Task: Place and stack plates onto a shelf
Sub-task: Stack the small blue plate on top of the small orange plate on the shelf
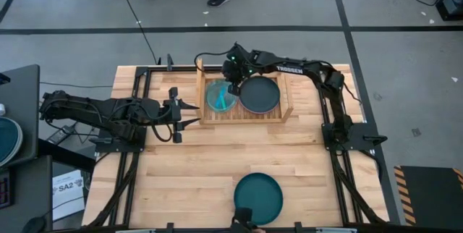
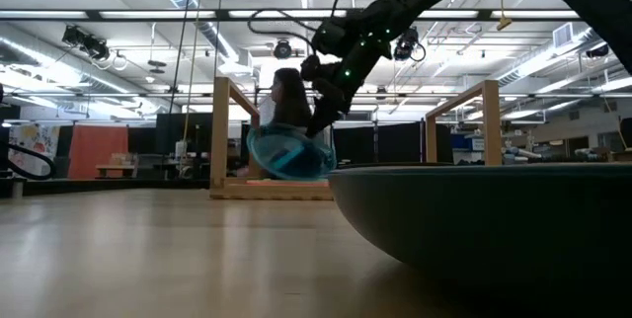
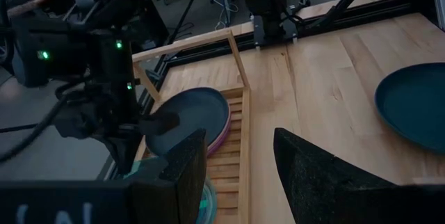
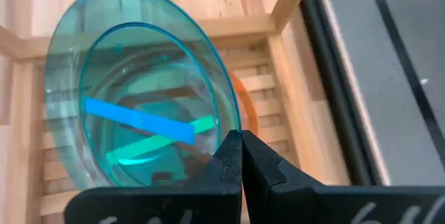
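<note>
From above, nearest the camera's edge of the table lies a dark teal plate (image 1: 258, 196), well apart from both my arms. My right gripper (image 1: 233, 88) is out over the shelf (image 1: 244, 117), closed on the rim of the cyan plate (image 1: 220, 97), with the stacked dark plate (image 1: 260, 95) just beside it on the slats. My left gripper (image 1: 182, 112) waits with fingers spread, holding nothing, just outside the shelf's side board.

At table height, the teal plate's rim fills the foreground. Beyond it the cyan plate (image 2: 288, 153) hangs tilted from my right gripper (image 2: 324, 120), between the shelf's uprights; whether it touches the slats I cannot tell. A person (image 2: 286, 101) stands behind.

Past my left fingers (image 3: 316, 172), the dark plate rests on a pink one (image 3: 221, 137); the cyan plate is mostly hidden by my own finger.

In my right wrist view, the fingertips (image 4: 229, 158) pinch only the cyan plate's edge, and something orange (image 4: 245, 109) peeks from beneath it. The grip is thin and the plate is tilted: released now, it could slide or land askew on the orange one.
</note>
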Controlling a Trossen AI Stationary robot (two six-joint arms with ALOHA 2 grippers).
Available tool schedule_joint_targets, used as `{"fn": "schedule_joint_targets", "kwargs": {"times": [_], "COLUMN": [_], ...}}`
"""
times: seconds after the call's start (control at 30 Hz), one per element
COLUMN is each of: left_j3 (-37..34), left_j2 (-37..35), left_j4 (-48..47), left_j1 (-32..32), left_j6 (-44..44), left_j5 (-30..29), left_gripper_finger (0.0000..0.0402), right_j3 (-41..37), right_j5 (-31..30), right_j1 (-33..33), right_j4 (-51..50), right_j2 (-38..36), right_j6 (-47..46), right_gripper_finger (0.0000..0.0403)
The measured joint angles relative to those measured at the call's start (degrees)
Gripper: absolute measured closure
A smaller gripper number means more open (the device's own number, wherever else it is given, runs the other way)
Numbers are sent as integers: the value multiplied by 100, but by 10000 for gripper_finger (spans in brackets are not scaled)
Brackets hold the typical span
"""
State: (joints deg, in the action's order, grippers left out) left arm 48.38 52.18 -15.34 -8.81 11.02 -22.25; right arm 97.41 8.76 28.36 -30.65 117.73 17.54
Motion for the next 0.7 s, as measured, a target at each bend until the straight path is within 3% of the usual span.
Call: {"fn": "schedule_joint_targets", "kwargs": {"times": [0.7], "left_j3": [0], "left_j2": [0], "left_j4": [-87], "left_j1": [-1], "left_j6": [-148], "left_j5": [0], "left_gripper_finger": [228], "right_j3": [-4], "right_j5": [-162], "right_j1": [28], "right_j4": [104], "right_j2": [125], "right_j6": [0], "right_gripper_finger": [384]}}
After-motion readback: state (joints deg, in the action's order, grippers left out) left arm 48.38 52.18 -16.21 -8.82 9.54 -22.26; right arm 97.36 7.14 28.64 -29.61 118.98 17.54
